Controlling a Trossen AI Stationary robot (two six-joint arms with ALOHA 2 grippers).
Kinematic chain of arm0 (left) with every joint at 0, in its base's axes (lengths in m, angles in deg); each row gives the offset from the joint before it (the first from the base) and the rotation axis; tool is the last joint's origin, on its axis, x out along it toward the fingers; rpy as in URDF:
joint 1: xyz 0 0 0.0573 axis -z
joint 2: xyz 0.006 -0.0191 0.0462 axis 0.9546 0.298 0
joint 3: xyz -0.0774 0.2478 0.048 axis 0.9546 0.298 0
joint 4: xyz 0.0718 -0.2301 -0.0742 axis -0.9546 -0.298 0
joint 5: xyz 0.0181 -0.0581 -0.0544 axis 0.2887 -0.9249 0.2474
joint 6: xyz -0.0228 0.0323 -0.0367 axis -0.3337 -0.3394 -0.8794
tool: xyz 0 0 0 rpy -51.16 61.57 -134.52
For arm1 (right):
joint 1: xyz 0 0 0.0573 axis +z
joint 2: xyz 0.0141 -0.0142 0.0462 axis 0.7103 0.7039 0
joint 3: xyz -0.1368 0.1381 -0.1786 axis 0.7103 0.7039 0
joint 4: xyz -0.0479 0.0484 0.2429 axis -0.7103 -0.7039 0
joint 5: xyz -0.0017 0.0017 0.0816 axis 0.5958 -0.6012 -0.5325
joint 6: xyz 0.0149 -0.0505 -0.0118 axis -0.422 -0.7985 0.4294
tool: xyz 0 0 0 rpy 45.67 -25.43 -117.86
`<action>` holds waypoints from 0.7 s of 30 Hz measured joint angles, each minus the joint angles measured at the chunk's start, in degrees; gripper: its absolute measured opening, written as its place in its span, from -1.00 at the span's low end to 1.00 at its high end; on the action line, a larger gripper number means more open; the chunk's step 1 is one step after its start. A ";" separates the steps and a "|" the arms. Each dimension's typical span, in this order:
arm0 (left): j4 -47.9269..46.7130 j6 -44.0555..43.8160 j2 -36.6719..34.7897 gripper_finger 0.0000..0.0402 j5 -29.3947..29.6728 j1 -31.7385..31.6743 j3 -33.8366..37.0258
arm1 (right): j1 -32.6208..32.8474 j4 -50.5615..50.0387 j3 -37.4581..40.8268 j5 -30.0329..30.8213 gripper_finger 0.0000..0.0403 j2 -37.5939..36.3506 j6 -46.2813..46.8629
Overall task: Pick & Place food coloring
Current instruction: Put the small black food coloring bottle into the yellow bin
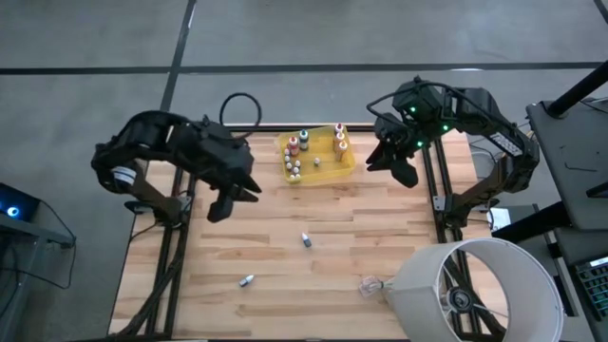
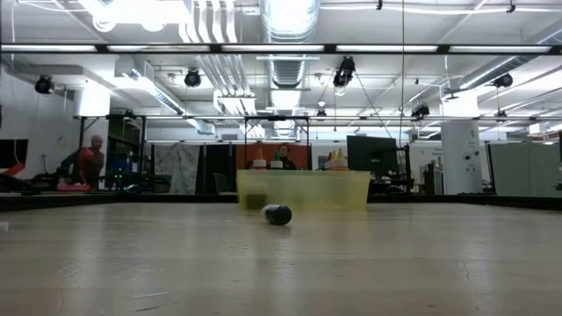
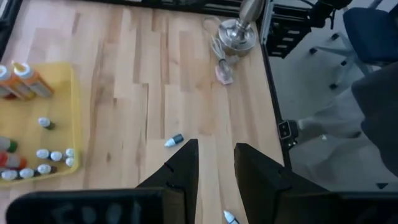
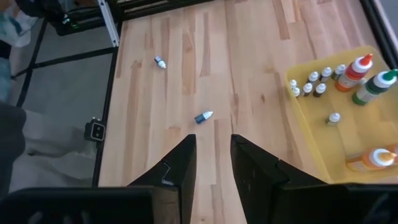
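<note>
High: yellow tray (image 1: pixel 347 167) sits at the counter's (image 1: pixel 275 237) far edge, small bottles and taller ones standing inside. Left end effector (image 1: pixel 233 198) hovers left of the tray, right end effector (image 1: pixel 397 167) just right of it; neither holds anything. One food coloring bottle (image 1: pixel 306 239) lies on the counter well in front of the tray, another (image 1: pixel 247 280) farther out and to the left.

Low: bottle (image 2: pixel 277 214) on its side in front of the tray (image 2: pixel 303 189).

Left wrist: fingers (image 3: pixel 180 171) narrow, empty; bottle (image 3: pixel 173 140) beyond them.

Right wrist: fingers (image 4: pixel 180 165) narrow, empty; both loose bottles (image 4: pixel 203 116) (image 4: pixel 160 61) well clear of the tray (image 4: pixel 348 134).
</note>
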 joint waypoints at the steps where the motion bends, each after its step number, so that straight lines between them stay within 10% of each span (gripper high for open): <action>1: 0.55 -0.47 -0.86 -0.62 0.18 0.24 1.33 | 0.28 0.00 0.04 0.00 -0.54 0.00 0.13; 21: 27.79 -23.42 -21.61 -0.62 -0.90 8.17 45.31 | 1.67 0.21 2.10 0.04 -0.57 0.00 0.15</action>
